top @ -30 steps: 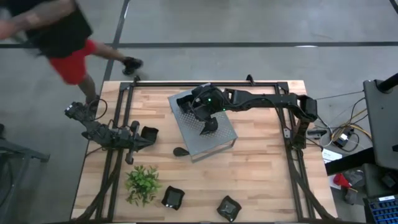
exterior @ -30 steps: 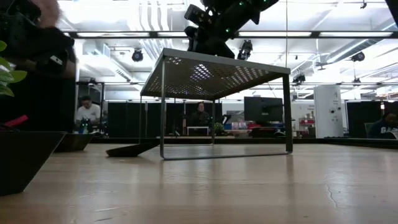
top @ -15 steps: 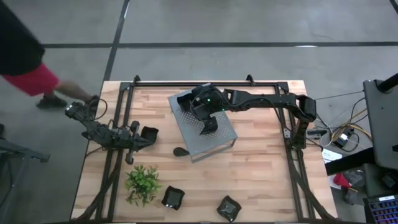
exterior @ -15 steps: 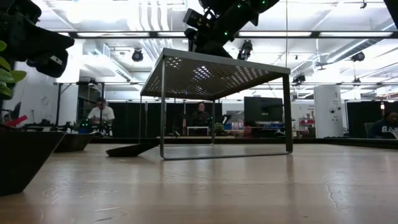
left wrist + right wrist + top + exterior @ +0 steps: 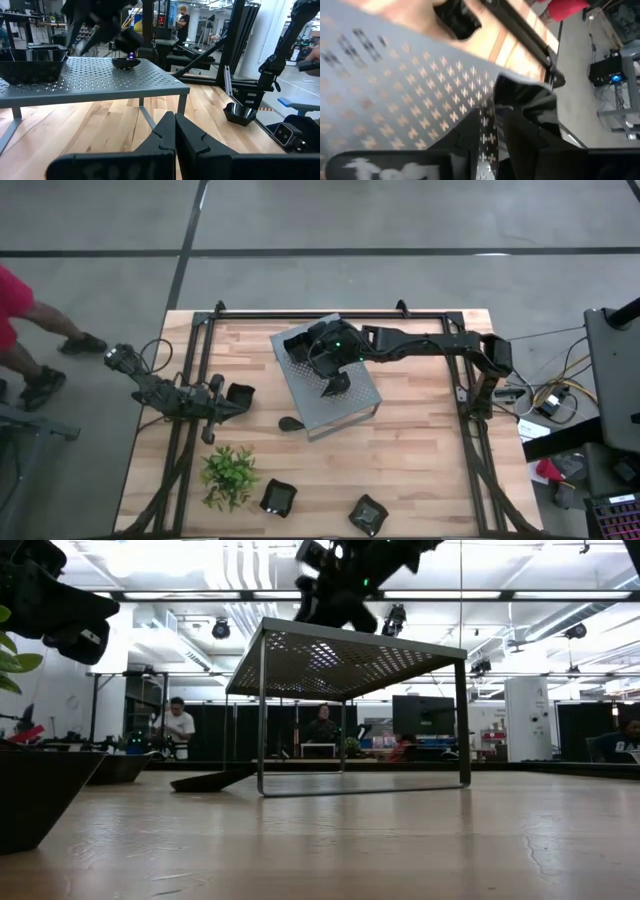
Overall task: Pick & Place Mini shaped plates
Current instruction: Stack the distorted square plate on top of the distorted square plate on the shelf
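Observation:
Several glossy black mini plates show. On the grey perforated box (image 5: 330, 385) rest a square plate (image 5: 299, 345) near its far-left corner and a small dish (image 5: 336, 384) mid-top. My right gripper (image 5: 491, 134) hovers over the box top between them. It is open by a narrow gap and holds nothing, with the square plate (image 5: 522, 102) just ahead of it. My left gripper (image 5: 175, 135) is shut and waits at the table's left beside a square plate (image 5: 240, 394). A leaf-shaped plate (image 5: 290, 423) lies at the box's near-left foot.
A green plant (image 5: 229, 475) stands near the table's near-left corner. Two more black plates (image 5: 278, 497) (image 5: 368, 515) lie along the near edge. Black frame rails run along the table's left, right and far sides. A person (image 5: 20, 310) walks on the floor to the left.
My right gripper has drawn back a little from the small dish toward the box's far-left corner and has risen slightly. The dish stays on the box top. The person has walked from beyond the table's far-left corner off to the left.

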`<state>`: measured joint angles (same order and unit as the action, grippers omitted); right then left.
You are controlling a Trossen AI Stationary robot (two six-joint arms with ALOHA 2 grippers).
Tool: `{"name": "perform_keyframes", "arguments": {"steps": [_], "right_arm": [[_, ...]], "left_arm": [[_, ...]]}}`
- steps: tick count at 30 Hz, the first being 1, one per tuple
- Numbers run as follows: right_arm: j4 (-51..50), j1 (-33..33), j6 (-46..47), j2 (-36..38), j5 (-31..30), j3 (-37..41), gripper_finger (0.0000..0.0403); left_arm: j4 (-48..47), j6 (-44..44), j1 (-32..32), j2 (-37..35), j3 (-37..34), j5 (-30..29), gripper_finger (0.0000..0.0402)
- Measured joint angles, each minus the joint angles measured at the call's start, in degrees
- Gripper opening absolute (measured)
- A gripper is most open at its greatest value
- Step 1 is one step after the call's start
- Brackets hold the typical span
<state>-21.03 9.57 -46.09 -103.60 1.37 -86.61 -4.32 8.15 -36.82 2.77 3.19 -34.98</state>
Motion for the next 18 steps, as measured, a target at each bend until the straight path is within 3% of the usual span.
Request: {"name": "perform_keyframes", "arguments": {"steps": [7, 14, 18], "right_arm": [[-3.36, -4.09, 5.53, 4.22, 1.87, -0.15, 0.0097], [-13.09, -11.44, 9.82, 8.01, 9.22, -0.11, 0.0083], [-19.38, -17.17, 12.64, 8.38, 9.74, -0.04, 0.0074]], "left_arm": [[0.0, -0.01, 0.0, 0.01, 0.01, -0.02, 0.0], [0.0, -0.01, 0.0, 0.01, 0.0, 0.0, 0.0], [0.02, 0.0, -0.01, 0.01, 0.01, 0.0, 0.0]]}}
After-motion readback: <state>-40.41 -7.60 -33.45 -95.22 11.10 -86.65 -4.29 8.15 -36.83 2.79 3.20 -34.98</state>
